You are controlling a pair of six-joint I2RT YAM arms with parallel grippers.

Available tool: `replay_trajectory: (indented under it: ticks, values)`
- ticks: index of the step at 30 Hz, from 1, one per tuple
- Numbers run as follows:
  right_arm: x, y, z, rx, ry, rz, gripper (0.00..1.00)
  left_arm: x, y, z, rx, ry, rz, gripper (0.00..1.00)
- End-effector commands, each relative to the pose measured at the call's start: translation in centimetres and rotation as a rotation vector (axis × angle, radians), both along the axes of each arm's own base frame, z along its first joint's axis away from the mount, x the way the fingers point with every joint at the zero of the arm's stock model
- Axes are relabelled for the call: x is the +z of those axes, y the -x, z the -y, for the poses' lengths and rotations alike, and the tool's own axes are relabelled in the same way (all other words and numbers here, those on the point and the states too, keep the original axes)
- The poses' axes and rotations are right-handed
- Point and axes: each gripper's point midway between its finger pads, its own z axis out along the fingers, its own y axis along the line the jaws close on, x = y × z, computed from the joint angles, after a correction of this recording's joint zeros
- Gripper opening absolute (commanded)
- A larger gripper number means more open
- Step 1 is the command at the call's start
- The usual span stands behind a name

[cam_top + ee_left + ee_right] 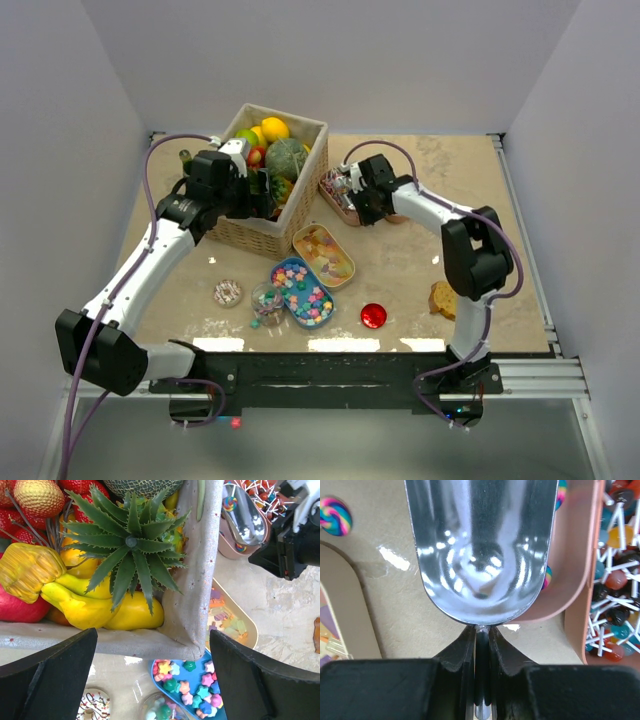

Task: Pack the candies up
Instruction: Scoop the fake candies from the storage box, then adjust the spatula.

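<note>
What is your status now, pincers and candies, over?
Left pincer open over basket. Right pincer shut on scoop, scoop empty, over pink tray edge, lollipops inside. Star candies in blue tray. Nothing blocking seen.

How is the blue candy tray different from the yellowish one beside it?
The blue tray holds bright star-shaped candies; the yellowish tray holds paler pieces. The blue tray lies nearer the arms' bases than the yellowish tray. Both are oval, open and filled with sweets.
</note>
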Motion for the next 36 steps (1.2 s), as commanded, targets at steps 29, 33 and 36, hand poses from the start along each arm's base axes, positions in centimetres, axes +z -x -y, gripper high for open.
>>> replay_trajectory:
  ticks: [29,33,36]
  values:
    - [14.7,20.6,-1.6,0.058,-0.289,-0.102,0.0,6.3,2.0,4.4,-0.231,0.229,0.125,1.0]
    - [16.5,23.7,-2.7,0.182,-0.379,-0.124,0.0,7.2,3.8,7.5,-0.405,0.368,0.106,1.0]
    - [17.6,24.9,-3.0,0.241,-0.413,-0.128,0.0,7.5,4.7,9.1,-0.491,0.409,0.103,1.0]
